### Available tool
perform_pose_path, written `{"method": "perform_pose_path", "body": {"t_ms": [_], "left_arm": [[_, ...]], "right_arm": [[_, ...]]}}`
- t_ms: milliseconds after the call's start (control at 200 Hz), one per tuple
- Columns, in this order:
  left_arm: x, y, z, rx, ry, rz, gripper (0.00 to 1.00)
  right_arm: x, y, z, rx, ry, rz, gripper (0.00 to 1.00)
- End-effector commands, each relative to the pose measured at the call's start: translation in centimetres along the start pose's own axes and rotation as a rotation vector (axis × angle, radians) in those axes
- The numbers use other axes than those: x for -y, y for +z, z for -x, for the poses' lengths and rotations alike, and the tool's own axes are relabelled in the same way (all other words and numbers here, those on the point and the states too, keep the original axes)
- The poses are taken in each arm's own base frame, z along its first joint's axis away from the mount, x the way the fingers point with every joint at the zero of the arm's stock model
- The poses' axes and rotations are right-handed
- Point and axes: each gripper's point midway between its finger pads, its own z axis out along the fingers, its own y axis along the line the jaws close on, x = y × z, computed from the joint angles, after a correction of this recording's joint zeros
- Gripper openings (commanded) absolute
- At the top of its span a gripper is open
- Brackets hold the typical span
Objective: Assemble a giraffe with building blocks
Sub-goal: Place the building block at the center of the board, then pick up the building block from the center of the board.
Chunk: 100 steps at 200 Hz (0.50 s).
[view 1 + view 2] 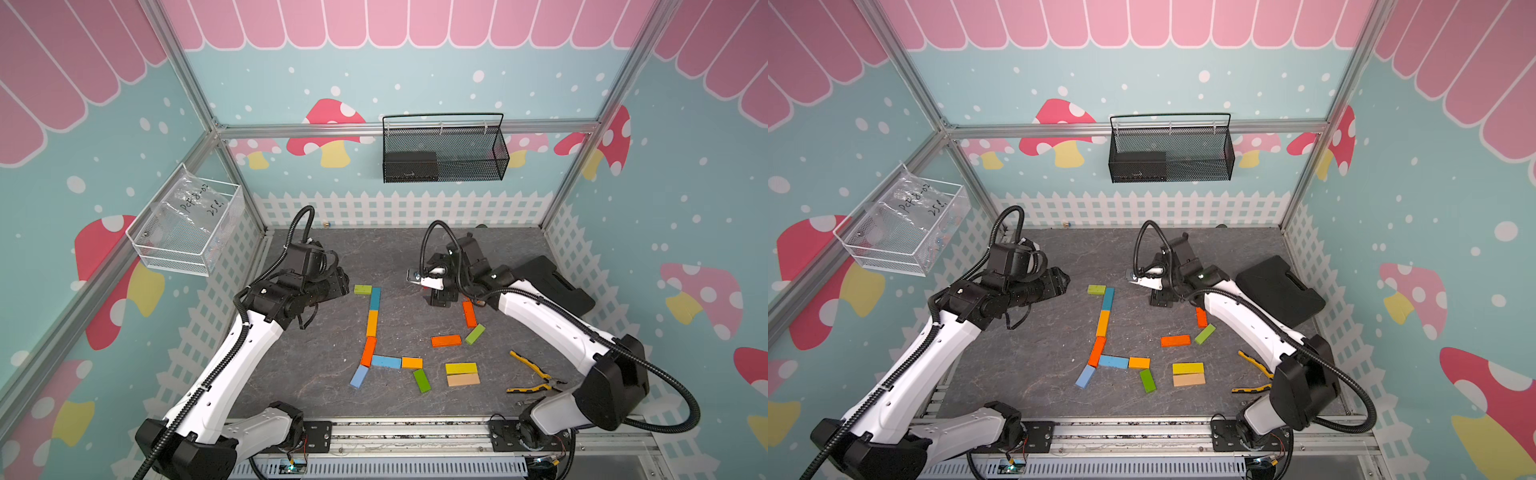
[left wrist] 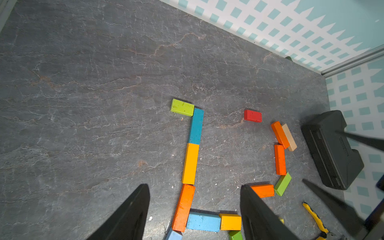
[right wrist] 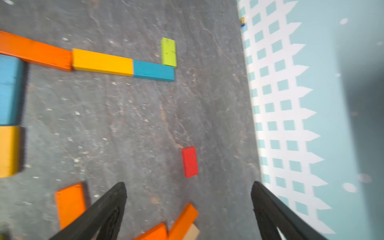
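Where the building blocks (image 1: 446,340) lie flat on the grey bench (image 1: 316,382), a joined chain fills the middle. A light-green block (image 1: 363,289) abuts the far end of a teal block (image 1: 375,298), followed end to end by a yellow block (image 1: 372,323) and an orange block (image 1: 368,351). From there a blue block (image 1: 386,361) and an amber block (image 1: 412,363) turn toward the robot's right.

Loose pieces lie further right — among them a pale-yellow block (image 1: 461,368) touching a tan block (image 1: 463,379) side by side. A red block (image 3: 190,162) rests alone, just beyond the right gripper (image 3: 188,183), whose jaws stand wide apart and empty. The left gripper (image 2: 194,185), left of the chain's far end, is likewise parted and holds nothing. Pliers (image 1: 534,374) and a black case (image 1: 557,286) lie toward the right edge.
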Motion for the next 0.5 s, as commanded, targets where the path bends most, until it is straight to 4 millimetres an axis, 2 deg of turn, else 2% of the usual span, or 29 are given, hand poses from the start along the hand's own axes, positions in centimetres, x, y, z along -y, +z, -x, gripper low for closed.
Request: {"method": "perform_pose_path", "body": {"t_ms": [0, 75, 185, 370, 495], "left_arm": [[0.3, -0.6, 0.1, 0.015, -0.011, -0.033, 0.72], [0.3, -0.7, 0.0, 0.016, -0.014, -0.037, 0.72], [0.3, -0.6, -0.1, 0.009, -0.017, -0.040, 0.72], [0.6, -0.2, 0.0, -0.002, -0.025, -0.045, 0.72], [0.8, -0.1, 0.1, -0.002, -0.028, -0.050, 0.72]], "right_arm": [[-5.6, 1.9, -2.5, -0.071, 0.148, 0.101, 0.94], [-7.0, 1.7, -3.1, -0.088, 0.230, 0.103, 0.92], [-8.7, 1.3, -5.0, -0.188, 0.315, 0.108, 0.92], [-11.9, 1.2, -8.4, -0.337, 0.323, 0.178, 0.90], [-13.0, 1.8, -9.8, -0.390, 0.281, 0.214, 0.86]]}}
